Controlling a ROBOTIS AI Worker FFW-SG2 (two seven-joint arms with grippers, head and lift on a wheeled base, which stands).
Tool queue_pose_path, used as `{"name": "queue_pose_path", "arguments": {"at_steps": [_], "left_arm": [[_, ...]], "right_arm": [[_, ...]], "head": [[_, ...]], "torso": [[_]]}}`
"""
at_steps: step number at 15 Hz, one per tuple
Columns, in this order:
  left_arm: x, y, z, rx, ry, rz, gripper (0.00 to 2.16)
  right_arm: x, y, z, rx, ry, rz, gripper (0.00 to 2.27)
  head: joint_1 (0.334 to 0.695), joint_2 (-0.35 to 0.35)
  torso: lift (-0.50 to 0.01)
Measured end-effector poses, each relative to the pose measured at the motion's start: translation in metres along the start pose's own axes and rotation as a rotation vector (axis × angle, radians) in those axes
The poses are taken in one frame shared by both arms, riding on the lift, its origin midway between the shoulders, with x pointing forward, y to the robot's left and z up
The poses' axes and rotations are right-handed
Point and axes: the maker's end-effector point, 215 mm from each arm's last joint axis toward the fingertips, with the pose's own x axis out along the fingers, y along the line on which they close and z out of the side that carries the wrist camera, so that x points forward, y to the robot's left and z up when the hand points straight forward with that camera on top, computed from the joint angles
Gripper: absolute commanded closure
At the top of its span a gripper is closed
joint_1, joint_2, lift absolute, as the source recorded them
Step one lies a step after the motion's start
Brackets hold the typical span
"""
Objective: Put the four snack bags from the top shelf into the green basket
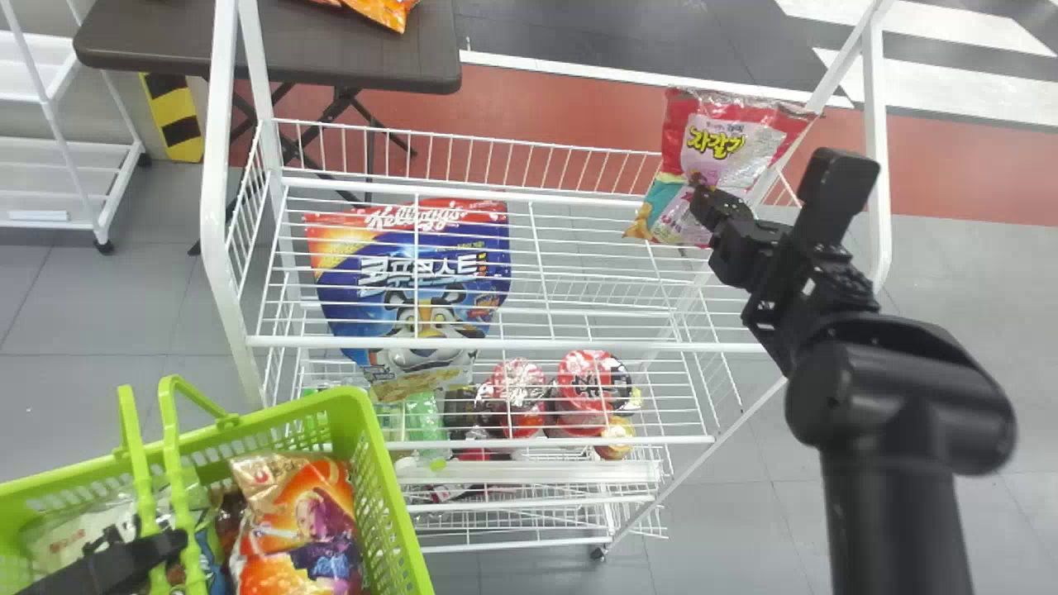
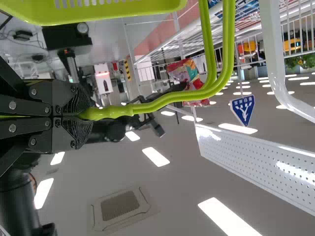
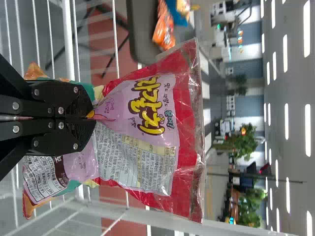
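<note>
Right gripper (image 1: 709,202): yours is clenched around the middle of the red-and-pink bag (image 1: 731,157), over the right part of the top shelf (image 1: 537,345).
Left gripper (image 1: 169,544): yours grasps the handle (image 1: 172,471) of the basket (image 1: 388,504).
Basket: at your near left, holding an orange bag (image 1: 293,525) and others.
Blue bag (image 1: 450,273): behind shelf wires, seemingly below the top shelf.

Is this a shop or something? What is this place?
It looks like a pretend shop, maybe set up for robots to practise in. There's a white wire rack with a big blue snack bag on it, and a green shopping basket with more snacks inside.
</note>
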Motion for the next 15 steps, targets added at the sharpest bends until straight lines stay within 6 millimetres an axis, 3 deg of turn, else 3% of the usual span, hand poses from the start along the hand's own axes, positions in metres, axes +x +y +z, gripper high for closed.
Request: {"name": "queue_pose_path", "arguments": {"at_steps": [3,5,8,10,13,15], "left_arm": [[0.005,-0.001,0.005,0.010,0.007,-0.005,2.15],[0.006,-0.002,0.008,0.013,0.010,-0.005,2.15],[0.006,-0.002,0.011,0.016,0.014,-0.003,2.15],[0.008,-0.002,0.013,0.017,0.018,-0.004,2.15],[0.010,-0.003,0.012,0.011,0.024,-0.007,2.15],[0.012,-0.002,0.010,0.008,0.030,-0.009,2.15]], "right_arm": [[-0.056,0.060,-0.002,0.063,0.034,0.158,2.25],[-0.093,0.103,-0.021,0.118,0.110,0.268,2.25],[-0.152,0.179,-0.065,0.194,0.282,0.461,2.25],[-0.187,0.224,-0.083,0.233,0.386,0.586,2.25],[-0.228,0.279,-0.098,0.279,0.496,0.752,2.25],[-0.242,0.309,-0.109,0.313,0.544,0.830,2.25]], "head": [[0.695,-0.142],[0.695,-0.066],[0.695,0.028],[0.695,0.138],[0.695,0.241],[0.695,0.295]], "torso": [[0.000],[0.000],[0.000],[0.000],[0.000],[0.000]]}}
